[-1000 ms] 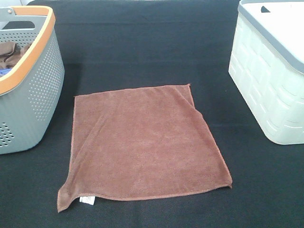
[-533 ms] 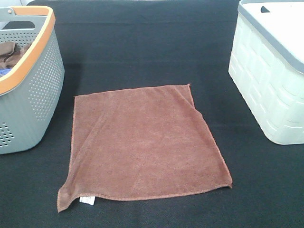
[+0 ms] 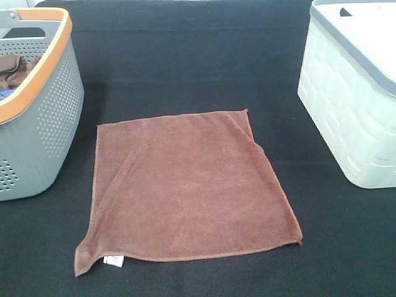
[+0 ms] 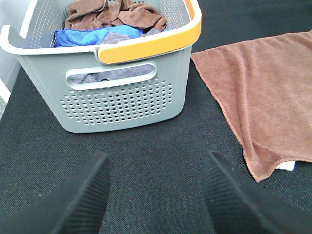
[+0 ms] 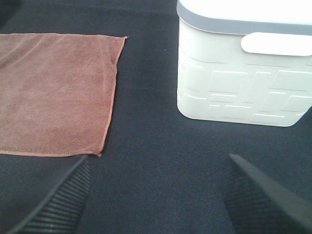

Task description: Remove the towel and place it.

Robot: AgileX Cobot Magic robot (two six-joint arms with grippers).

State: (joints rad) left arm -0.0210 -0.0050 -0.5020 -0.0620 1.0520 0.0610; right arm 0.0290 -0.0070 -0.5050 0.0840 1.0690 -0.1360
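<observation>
Left wrist: towel [image 4: 263,92] lies beside open left tool [image 4: 158,195].

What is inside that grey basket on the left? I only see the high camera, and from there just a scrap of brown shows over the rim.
Observer: The left wrist view looks into the grey basket: a bunched dark brown cloth lies at the back, with a blue cloth in front of it.
Operator: And where are the robot's hands? I see none.
Observer: Both end effectors are raised well over the black mat. The left end effector is open and empty, facing the basket.
Operator: The other one?
Observer: The right end effector is also open and empty, between the towel and the white bin.
</observation>
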